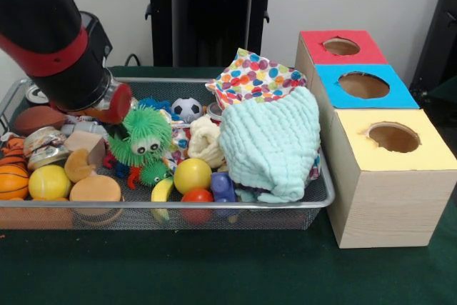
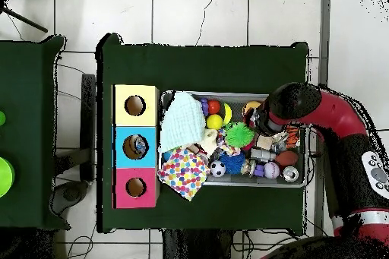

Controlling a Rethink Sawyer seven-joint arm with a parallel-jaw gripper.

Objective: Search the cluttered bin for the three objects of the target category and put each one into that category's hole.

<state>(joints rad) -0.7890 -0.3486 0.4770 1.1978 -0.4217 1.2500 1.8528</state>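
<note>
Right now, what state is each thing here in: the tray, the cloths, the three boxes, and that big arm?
Wire-mesh tray: heaped with toys.
Mint cloth: crumpled, draped over the pile.
Polka-dot cloth: rumpled, behind the mint one.
Red box: hole looks empty.
Blue box: something lies in its hole.
Yellow box: hole looks empty.
Arm: lowered into the tray; gripper partly visible.

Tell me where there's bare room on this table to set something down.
The green tabletop in front of the wire-mesh bin and yellow box is bare. The bin itself is packed: balls, a spiky green toy, cloths, with the arm over its left end.
</note>
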